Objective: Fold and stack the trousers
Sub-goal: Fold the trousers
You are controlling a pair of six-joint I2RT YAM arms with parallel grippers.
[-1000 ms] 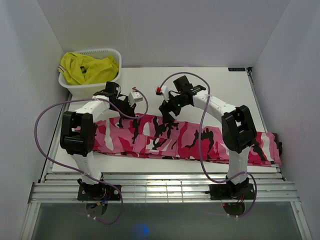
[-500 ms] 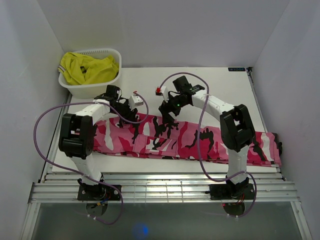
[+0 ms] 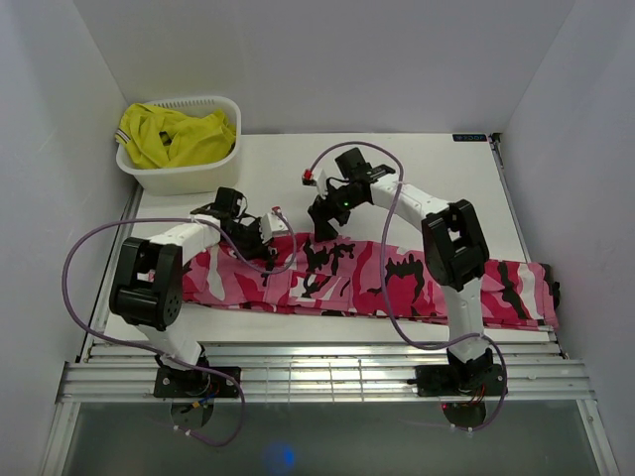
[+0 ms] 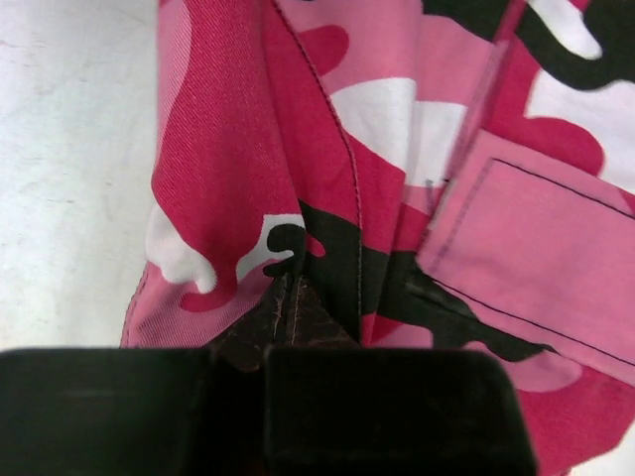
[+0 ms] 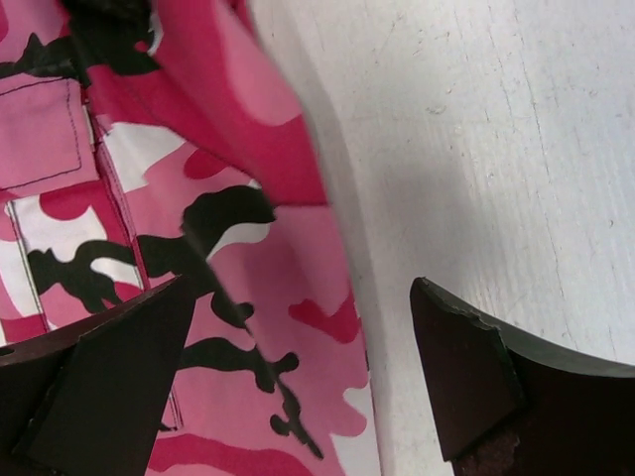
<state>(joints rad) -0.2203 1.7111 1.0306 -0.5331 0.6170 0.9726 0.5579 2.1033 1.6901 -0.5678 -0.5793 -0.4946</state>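
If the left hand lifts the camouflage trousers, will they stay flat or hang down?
Probably hang: the trousers pucker into folds where the left hand pinches them. Being long across the table, the free ends would likely drag. The twill-like cloth seems unlikely to slip.

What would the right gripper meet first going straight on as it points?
Probably the edge of the trousers: the open right gripper points down astride it, so one finger would land on cloth, the other on the bare table.

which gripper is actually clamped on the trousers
The left gripper, shut on a pinch of the trousers. The right gripper stands wide open, holding nothing.
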